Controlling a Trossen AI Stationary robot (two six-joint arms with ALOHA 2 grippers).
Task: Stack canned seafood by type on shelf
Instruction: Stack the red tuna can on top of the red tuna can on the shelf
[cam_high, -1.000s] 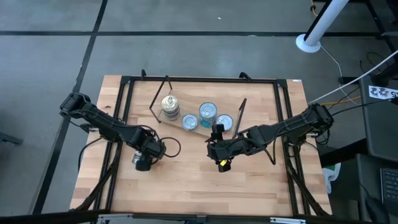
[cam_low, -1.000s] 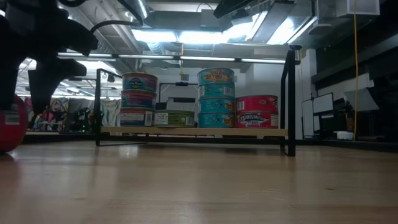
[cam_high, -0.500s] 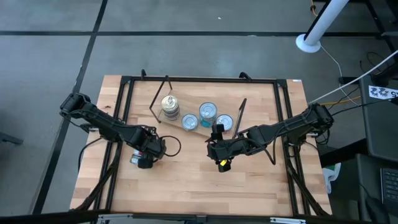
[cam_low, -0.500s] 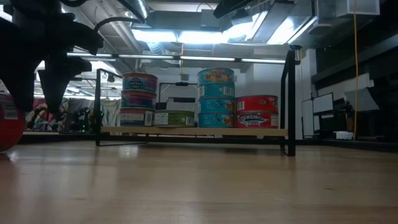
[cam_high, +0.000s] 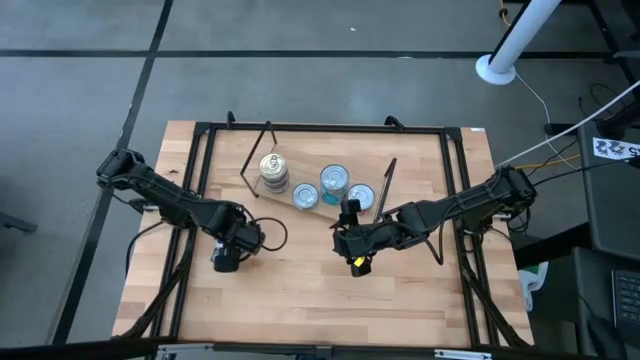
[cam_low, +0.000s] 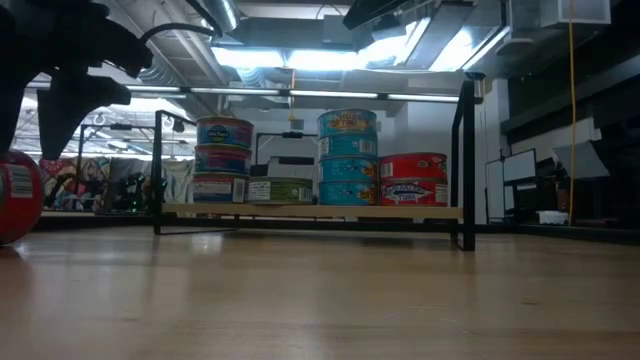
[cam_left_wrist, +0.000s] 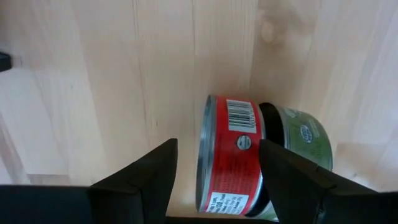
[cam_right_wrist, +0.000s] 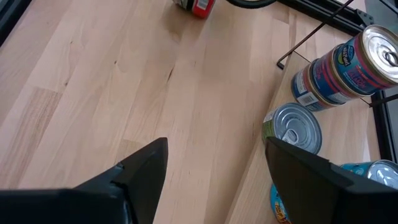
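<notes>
Over table, left end effector straddles can.

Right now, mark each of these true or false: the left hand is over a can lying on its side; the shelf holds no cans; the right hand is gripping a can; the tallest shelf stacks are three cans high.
1. The left hand is over a red-labelled can lying on its side. True; the open fingers straddle it on the tabletop.
2. The shelf holds no cans. False: several stacks stand on it.
3. The right hand is gripping a can. False: it is open and empty above bare wood.
4. The tallest shelf stacks are three cans high. True: the blue stack and the teal stack each have three.
</notes>
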